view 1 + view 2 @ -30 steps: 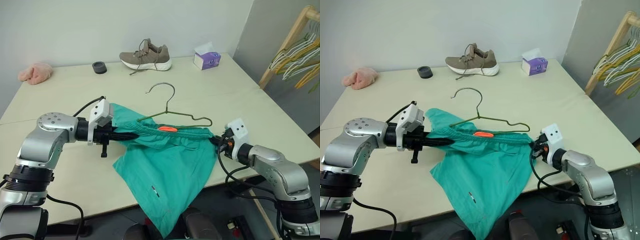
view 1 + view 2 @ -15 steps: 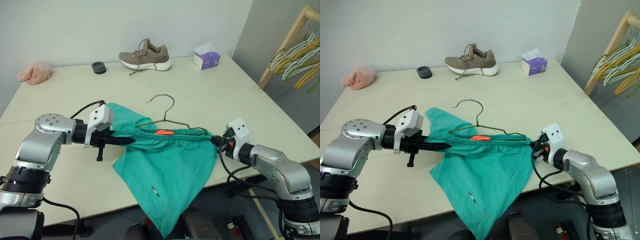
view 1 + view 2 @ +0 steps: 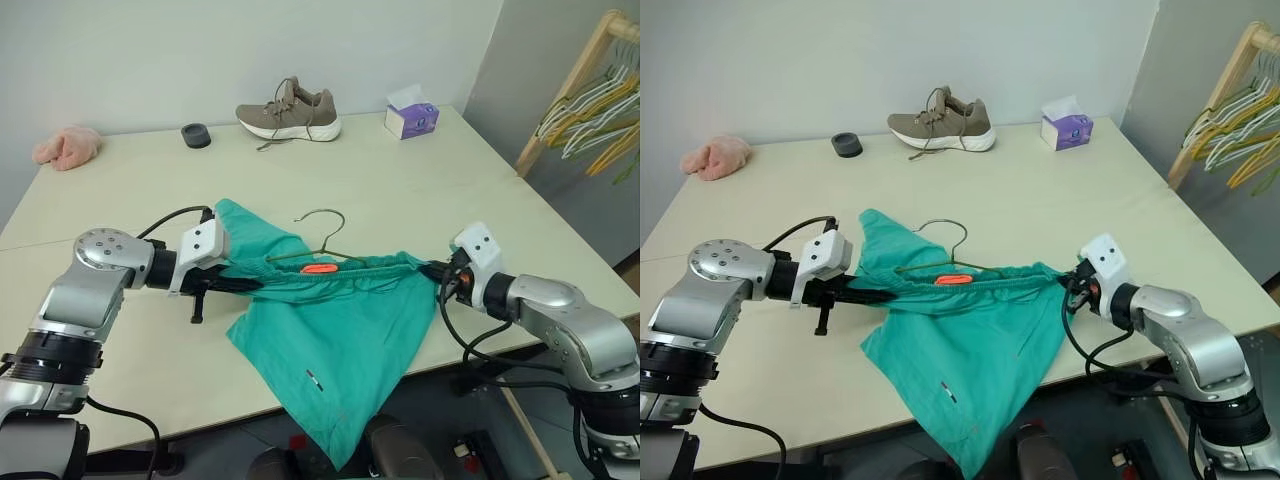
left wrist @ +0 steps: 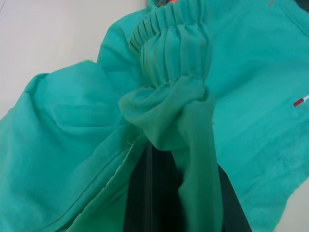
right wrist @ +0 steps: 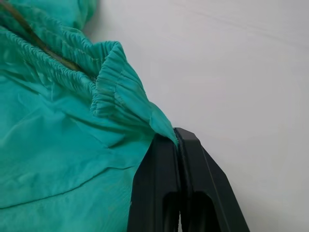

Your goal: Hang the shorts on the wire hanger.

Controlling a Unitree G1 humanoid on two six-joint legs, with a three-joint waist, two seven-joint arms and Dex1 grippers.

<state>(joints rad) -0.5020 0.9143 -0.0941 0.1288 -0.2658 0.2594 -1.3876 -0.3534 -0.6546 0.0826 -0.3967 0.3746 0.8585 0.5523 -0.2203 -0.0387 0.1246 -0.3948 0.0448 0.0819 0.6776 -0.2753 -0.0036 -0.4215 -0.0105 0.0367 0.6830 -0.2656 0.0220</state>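
Teal-green fabric shorts (image 3: 335, 340) with a gathered elastic waistband and a small orange tag (image 3: 319, 268) stretch between 2 black-fingered grippers above a pale cream table (image 3: 440, 180). The left gripper (image 3: 252, 286) pinches one waistband end, the right gripper (image 3: 432, 270) the other. A thin olive-grey wire hanger (image 3: 322, 238) sits partly inside the waistband, hook showing. The legs droop past the table's near edge.
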